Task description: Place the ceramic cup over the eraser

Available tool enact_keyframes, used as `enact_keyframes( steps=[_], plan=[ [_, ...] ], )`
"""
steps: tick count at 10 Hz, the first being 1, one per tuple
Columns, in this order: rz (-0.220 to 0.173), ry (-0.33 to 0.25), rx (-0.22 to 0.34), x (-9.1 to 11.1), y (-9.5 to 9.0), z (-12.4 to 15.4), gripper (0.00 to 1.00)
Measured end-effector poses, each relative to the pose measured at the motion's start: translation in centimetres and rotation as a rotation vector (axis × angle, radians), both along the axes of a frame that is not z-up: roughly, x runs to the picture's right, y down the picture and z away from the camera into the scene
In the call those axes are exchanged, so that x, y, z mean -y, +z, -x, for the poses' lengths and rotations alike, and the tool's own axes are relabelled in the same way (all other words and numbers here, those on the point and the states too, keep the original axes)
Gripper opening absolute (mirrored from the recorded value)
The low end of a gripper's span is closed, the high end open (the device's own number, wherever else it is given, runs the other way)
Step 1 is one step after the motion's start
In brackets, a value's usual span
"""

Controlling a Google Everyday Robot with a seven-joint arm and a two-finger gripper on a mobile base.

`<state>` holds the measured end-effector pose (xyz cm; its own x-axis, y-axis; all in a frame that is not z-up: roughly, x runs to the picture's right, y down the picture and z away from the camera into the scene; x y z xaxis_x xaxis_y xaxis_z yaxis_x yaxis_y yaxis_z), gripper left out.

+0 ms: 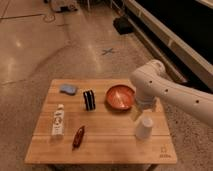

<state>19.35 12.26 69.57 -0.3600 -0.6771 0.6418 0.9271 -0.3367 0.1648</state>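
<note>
The ceramic cup [144, 128] is small, white and tapered, and stands rim-down on the right part of the wooden table [110, 145]. The eraser [89, 99] is a black block with pale stripes, near the table's middle, left of the red bowl. It is well apart from the cup. My white arm reaches in from the right, and its wrist bends down over the table's right side. My gripper [142, 111] hangs just above and behind the cup, mostly hidden by the arm.
A red bowl [120, 96] sits between the eraser and the arm. A blue-grey pad [67, 89] lies at the back left. A white labelled bottle [58, 121] and a dark red oblong object [78, 136] lie at the front left. A bare floor surrounds the table.
</note>
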Motion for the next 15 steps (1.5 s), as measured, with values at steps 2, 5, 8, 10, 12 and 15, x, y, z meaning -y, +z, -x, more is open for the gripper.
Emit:
enact_keyframes(
  steps=[2, 5, 8, 10, 12, 15],
  plan=[
    [-0.003, 0.031, 0.0, -0.9, 0.0, -1.0, 0.66],
    [-0.03, 0.067, 0.013, -2.8, 0.4, -1.8, 0.66],
    [-0.054, 0.073, 0.018, -4.2, 1.4, -1.9, 0.66],
    [-0.057, 0.069, 0.017, -5.1, 2.4, -1.5, 0.66],
    [-0.05, 0.059, 0.016, -5.7, 3.2, -0.9, 0.66],
    [-0.03, 0.055, 0.002, -6.5, 4.1, -0.8, 0.66]
  ],
)
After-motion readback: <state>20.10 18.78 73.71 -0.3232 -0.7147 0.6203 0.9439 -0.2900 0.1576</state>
